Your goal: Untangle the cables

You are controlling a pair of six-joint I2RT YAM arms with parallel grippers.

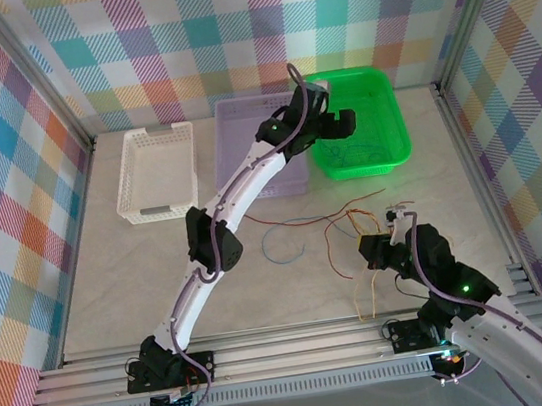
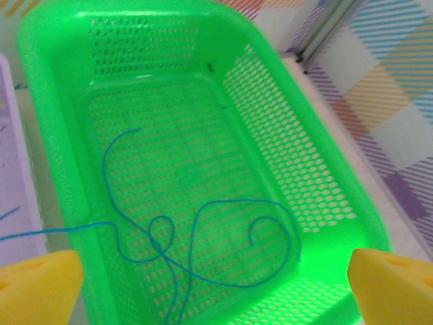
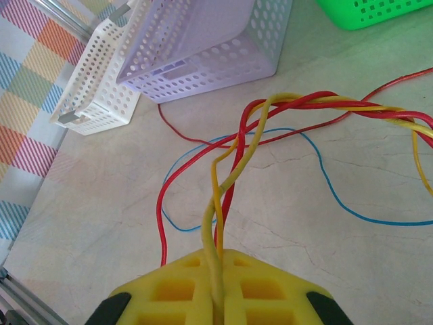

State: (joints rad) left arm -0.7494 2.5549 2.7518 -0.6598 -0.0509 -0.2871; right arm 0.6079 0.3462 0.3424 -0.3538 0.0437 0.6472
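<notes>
My left gripper (image 1: 341,122) hovers over the green basket (image 1: 393,125) at the back, open, its yellow fingertips (image 2: 37,288) wide apart with nothing between them. Below it, thin blue cables (image 2: 203,237) lie looped and crossed on the green basket's (image 2: 54,135) floor, one end trailing over the left wall. My right gripper (image 3: 218,271) is shut on a twisted bundle of yellow cables (image 3: 220,183) and a red cable (image 3: 230,189). In the top view the right gripper (image 1: 373,247) is high over the table with red and yellow cables (image 1: 349,220) spreading from it. A blue cable (image 1: 283,254) curls on the table.
A purple basket (image 1: 240,126) stands left of the green one, under my left arm, and a white basket (image 1: 156,174) stands further left. From the right wrist, the purple basket (image 3: 203,47) and white basket (image 3: 95,74) lie ahead. Aluminium rails frame the table.
</notes>
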